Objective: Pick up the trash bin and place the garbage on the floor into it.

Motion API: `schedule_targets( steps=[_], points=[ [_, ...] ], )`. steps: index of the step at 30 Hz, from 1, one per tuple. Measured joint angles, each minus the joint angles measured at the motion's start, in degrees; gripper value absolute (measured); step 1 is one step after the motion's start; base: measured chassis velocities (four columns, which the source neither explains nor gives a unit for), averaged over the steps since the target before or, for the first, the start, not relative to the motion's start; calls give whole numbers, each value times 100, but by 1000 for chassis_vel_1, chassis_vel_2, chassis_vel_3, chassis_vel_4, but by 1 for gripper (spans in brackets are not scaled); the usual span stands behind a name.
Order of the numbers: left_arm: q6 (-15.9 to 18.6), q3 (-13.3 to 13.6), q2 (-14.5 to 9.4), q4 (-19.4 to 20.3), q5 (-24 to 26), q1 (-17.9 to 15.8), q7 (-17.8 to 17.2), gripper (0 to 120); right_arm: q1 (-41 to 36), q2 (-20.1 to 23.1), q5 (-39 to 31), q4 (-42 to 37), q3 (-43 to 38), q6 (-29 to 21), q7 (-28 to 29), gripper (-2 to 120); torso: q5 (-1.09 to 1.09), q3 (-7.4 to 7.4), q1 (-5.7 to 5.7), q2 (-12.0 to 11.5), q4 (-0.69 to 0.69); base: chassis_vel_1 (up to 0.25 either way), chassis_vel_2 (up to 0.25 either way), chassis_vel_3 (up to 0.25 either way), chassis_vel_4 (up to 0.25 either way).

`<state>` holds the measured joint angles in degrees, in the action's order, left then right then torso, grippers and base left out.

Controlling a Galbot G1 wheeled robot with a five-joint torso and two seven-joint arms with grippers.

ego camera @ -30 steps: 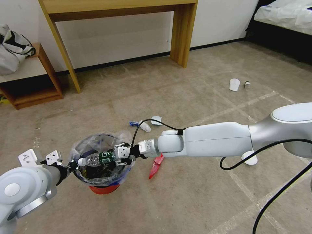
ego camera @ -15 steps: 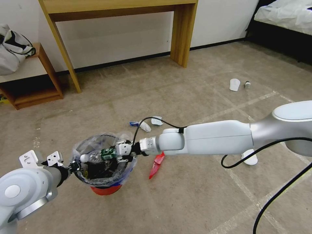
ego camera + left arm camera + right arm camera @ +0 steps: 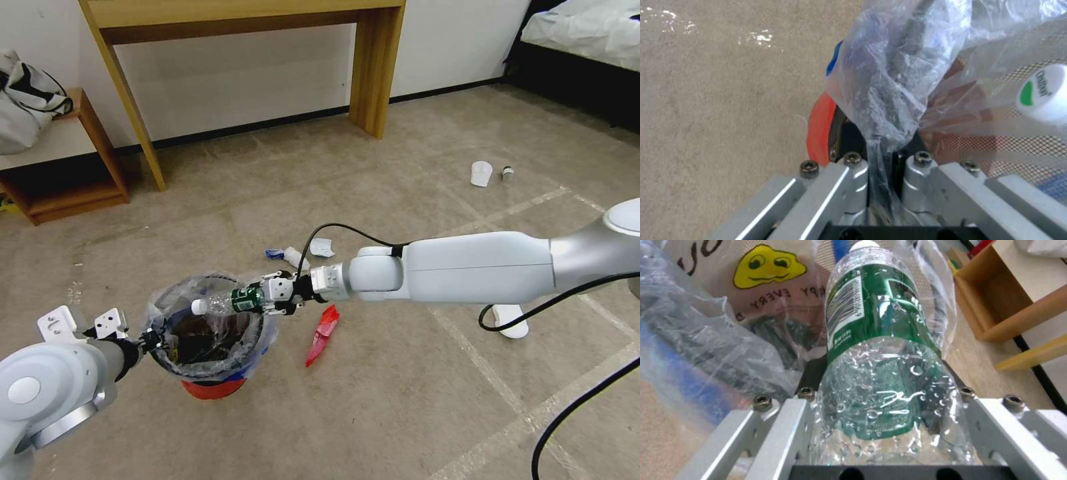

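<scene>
The trash bin, red with a blue band and a clear crinkled bag liner, stands on the floor at lower left. My left gripper is shut on the bin's near-left rim and bag; in the left wrist view the left gripper pinches the plastic. My right gripper is shut on a clear bottle with a green label, held level over the bin's far-right rim, white cap pointing inward. The right gripper clamps the bottle's base. A red wrapper lies right of the bin.
White crumpled papers and a blue scrap lie beyond the bin. A white cup and a small item sit far right, and a white slipper lies under my right arm. A wooden desk leg and low shelf stand behind.
My right gripper has drawn back to the right and risen, carrying the bottle from over the bin's middle to its far-right rim. The left gripper and bin have stayed put.
</scene>
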<state>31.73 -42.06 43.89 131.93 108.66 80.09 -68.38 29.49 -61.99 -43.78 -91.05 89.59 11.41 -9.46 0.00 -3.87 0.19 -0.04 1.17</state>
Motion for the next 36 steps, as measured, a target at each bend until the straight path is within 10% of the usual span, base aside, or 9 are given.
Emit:
schedule_targets(
  steps=[36],
  points=[
    [106, 20, -27, 38, -173, -9, 69, 5, 812, -1057, -281, 240, 676, -184, -75, 34, -1, 0, 0, 0, 0, 0, 0, 0, 0]
  ],
)
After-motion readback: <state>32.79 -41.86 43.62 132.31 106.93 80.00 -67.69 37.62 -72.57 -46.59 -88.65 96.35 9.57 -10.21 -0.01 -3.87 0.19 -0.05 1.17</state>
